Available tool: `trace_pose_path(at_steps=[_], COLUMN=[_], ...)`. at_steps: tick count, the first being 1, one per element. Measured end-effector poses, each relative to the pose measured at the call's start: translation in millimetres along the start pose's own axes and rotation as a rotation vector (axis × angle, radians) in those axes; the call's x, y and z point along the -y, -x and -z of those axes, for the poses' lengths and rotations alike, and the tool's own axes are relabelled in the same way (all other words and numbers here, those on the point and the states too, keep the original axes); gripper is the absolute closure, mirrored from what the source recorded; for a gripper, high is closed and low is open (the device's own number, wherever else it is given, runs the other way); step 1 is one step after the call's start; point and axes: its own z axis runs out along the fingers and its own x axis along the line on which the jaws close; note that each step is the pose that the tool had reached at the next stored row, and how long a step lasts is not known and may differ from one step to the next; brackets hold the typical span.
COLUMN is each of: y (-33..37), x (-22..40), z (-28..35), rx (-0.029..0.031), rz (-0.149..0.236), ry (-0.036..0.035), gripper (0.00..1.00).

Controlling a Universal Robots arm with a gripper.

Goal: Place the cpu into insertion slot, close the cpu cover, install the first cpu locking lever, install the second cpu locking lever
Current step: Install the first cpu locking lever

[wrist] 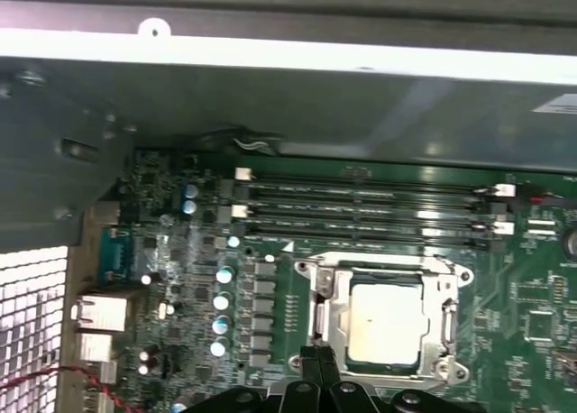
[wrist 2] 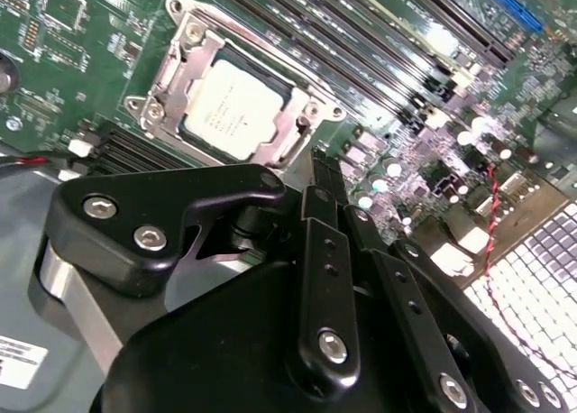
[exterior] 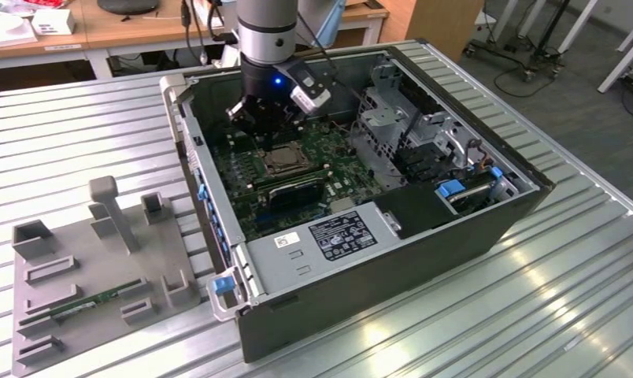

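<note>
The cpu [wrist 2: 236, 109] lies flat in the insertion slot [wrist: 458, 274] on the green motherboard, its pale metallic top showing. The silver cpu cover [wrist 2: 192, 63] lies down around it, framing the chip through its window. My gripper [wrist 2: 323, 165] hovers just beside the socket's edge, its black fingers [wrist 2: 326, 251] pressed together with nothing between them. In the first wrist view the fingertips [wrist: 317, 357] sit at the socket's corner, next to the cpu [wrist: 386, 323]. In the exterior view the gripper [exterior: 262, 126] hangs inside the open computer case, just behind the cpu [exterior: 285, 161].
Long black memory slots [wrist: 361, 216] run beside the socket. The case's metal walls [exterior: 206, 197] and the drive cage [exterior: 401, 126] enclose the board. A grey fixture tray [exterior: 86, 276] holding a green memory stick [exterior: 90, 303] lies on the exterior view's left.
</note>
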Motion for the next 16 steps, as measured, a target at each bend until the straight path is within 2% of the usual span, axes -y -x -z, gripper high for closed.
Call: trace_pose_path(at_steps=[10, 16], y=[-14.8, -16.7], x=[-0.7, -0.8], z=[-0.8, -0.8], rx=[0.0, 0.0], rz=[0.0, 0.0], ry=[0.0, 0.0], gripper=[0.89, 0.89])
